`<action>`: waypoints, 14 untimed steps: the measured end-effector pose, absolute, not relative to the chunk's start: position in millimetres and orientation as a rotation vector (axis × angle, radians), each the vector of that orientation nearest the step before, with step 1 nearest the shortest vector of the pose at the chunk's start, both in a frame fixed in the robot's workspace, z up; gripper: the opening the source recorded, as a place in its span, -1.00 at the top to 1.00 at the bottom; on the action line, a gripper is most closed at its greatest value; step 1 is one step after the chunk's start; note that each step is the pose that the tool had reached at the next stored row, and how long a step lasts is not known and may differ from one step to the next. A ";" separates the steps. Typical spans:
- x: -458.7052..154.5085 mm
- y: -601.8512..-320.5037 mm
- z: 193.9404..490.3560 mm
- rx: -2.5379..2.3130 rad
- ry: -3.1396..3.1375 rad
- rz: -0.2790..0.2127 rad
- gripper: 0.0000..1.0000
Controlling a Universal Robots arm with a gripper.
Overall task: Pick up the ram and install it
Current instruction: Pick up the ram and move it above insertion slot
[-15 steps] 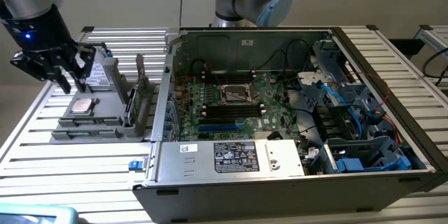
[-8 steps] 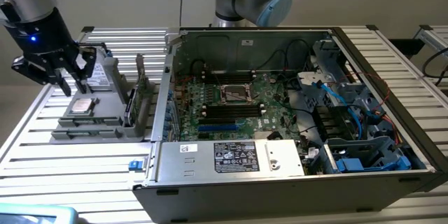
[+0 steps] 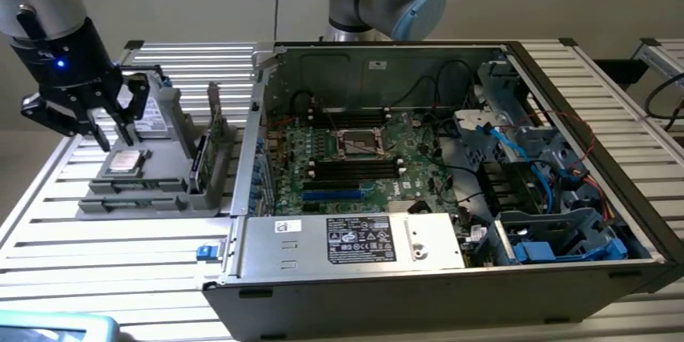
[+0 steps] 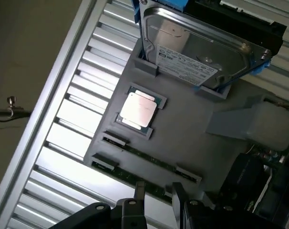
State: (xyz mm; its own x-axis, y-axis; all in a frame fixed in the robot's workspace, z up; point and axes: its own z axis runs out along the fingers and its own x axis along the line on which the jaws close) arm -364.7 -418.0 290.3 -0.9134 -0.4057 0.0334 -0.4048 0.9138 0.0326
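The grey tray (image 4: pixel 192 129) holds the ram (image 4: pixel 149 159), a processor (image 4: pixel 139 109) and a hard drive (image 4: pixel 201 47), beneath the partly open, empty gripper (image 4: pixel 158 190)

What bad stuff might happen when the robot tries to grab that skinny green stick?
1. The ram sits in a narrow slot of the gray holder. The open jaws might come down crooked and hit the holder instead.
2. The silver chip lies close by and might get bumped.
3. The computer case is crowded with cables, which might snag the stick going in.
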 end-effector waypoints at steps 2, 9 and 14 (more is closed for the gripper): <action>-364.6 -418.0 288.7 0.697 -3.022 -0.038 0.27; -364.6 -418.0 282.6 0.887 -2.971 -0.034 0.27; -364.6 -418.0 277.9 1.022 -2.926 -0.031 0.27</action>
